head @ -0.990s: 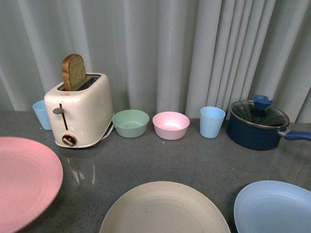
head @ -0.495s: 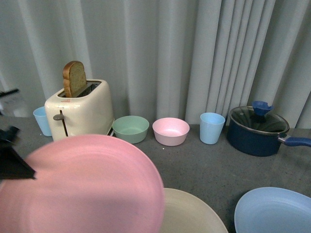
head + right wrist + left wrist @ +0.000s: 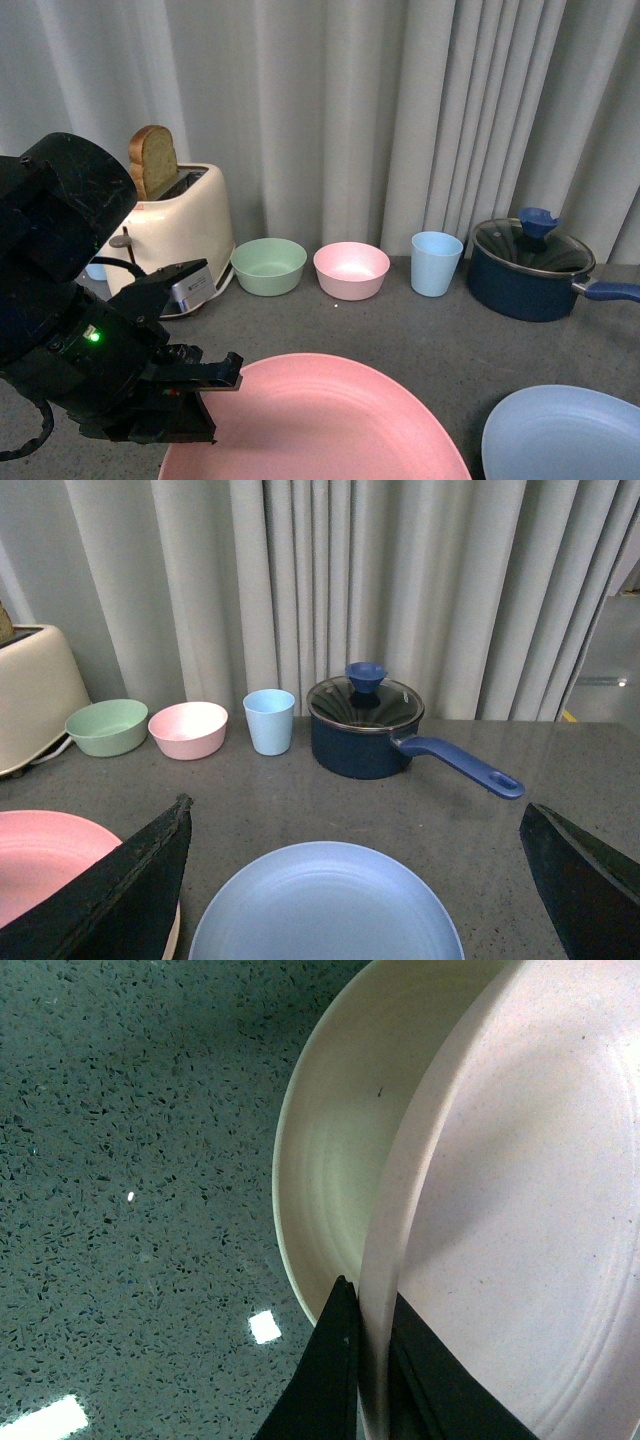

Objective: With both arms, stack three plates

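The left gripper point(image 3: 368, 1305) is pinching the pink plate point(image 3: 330, 420) by its rim; it is probably light, stiff and slippery. The right gripper point(image 3: 355, 808) is hanging wide apart.

The light is soft and even, small bright white spots of glare shine on the speckled grey table point(image 3: 120, 1160), the round pink plate point(image 3: 520, 1210) throws a soft shadow on the round cream plate point(image 3: 330, 1160), and the right gripper's black fingers point(image 3: 110, 900) look dark and blurry up close.
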`<state>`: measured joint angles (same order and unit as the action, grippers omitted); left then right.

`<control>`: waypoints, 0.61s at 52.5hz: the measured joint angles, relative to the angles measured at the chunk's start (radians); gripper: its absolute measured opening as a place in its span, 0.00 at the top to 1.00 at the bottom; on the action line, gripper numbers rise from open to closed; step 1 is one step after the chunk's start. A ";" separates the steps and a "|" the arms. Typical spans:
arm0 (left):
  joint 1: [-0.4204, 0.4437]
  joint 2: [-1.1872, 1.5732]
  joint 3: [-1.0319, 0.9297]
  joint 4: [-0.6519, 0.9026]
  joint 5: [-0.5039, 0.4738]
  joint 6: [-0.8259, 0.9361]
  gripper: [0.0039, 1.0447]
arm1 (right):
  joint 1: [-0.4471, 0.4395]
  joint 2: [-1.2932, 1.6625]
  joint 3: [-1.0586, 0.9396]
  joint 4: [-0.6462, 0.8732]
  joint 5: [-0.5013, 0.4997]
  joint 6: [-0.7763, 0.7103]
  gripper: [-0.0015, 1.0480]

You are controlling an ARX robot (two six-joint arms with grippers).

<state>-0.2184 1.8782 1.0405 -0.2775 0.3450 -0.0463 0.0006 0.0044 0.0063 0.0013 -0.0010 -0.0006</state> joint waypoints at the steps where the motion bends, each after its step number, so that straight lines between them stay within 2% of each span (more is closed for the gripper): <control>1: -0.002 0.005 0.002 0.004 -0.005 -0.005 0.97 | 0.000 0.000 0.000 0.000 0.000 0.000 0.07; 32: -0.026 0.051 0.030 0.023 -0.035 -0.034 0.97 | 0.000 0.000 0.000 0.000 0.000 0.000 0.07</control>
<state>-0.2447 1.9289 1.0702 -0.2546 0.3103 -0.0799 0.0006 0.0044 0.0063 0.0013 -0.0010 -0.0006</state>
